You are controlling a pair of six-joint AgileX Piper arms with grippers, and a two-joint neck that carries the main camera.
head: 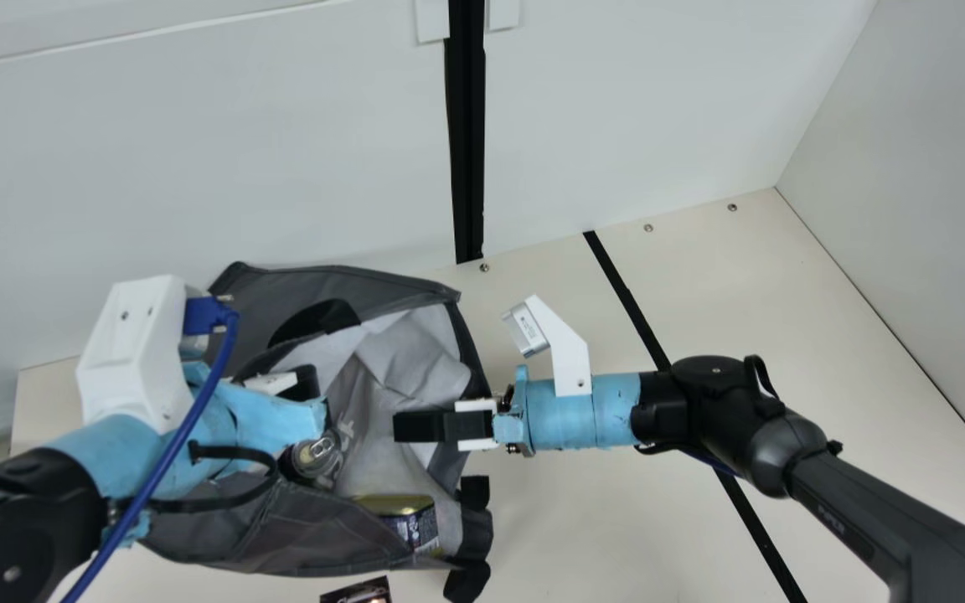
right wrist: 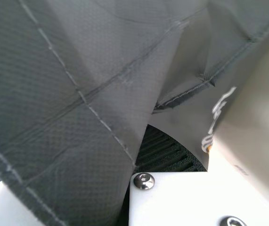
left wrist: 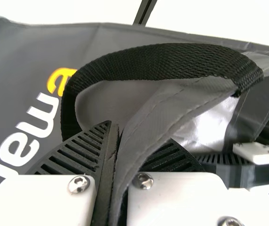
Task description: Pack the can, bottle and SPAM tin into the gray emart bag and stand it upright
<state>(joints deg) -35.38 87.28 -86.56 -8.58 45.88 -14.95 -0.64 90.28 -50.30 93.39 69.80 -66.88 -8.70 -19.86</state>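
Main view: gray emart bag (head: pixel 307 536) at left and centre of the table (head: pixel 583 519), walls slack and creased. Mouth gapes toward the neck camera, pale lining (head: pixel 415 356) in view; the opening's long axis runs roughly left to right. Whether the base sits flat: cannot tell.

Left wrist view: emart print (left wrist: pixel 28 125) runs aslant on the dark panel, its letter tops turned toward the black webbing handle (left wrist: pixel 162 61), which arches beyond the fingers.

Contents: can (head: pixel 315 456) inside the bag, round end facing the neck camera, beside the left arm's taped wrist. SPAM tin (head: pixel 399 506) inside also, nearer the near right corner; gold end faces up, long side about left to right, dark printed side turned toward the near side. Near bag wall overlaps part of the tin. Bottle: cannot be made out.

Left gripper (head: pixel 308 387): clenched, bag fabric pinched between its ribbed fingers (left wrist: pixel 80 153). Right gripper (head: pixel 407 425): closed over the bag's right rim, fabric running between its fingers (right wrist: pixel 165 153).

Obstructions: left arm (head: pixel 156 452) and its blue cable (head: pixel 172 435) cross the bag's left part and hide it. Right arm (head: pixel 591 410) comes in from the right.

Surroundings: black straps (head: pixel 470 536) by the bag's near right corner; dark printed item (head: pixel 358 593) on the table, near side of the bag.
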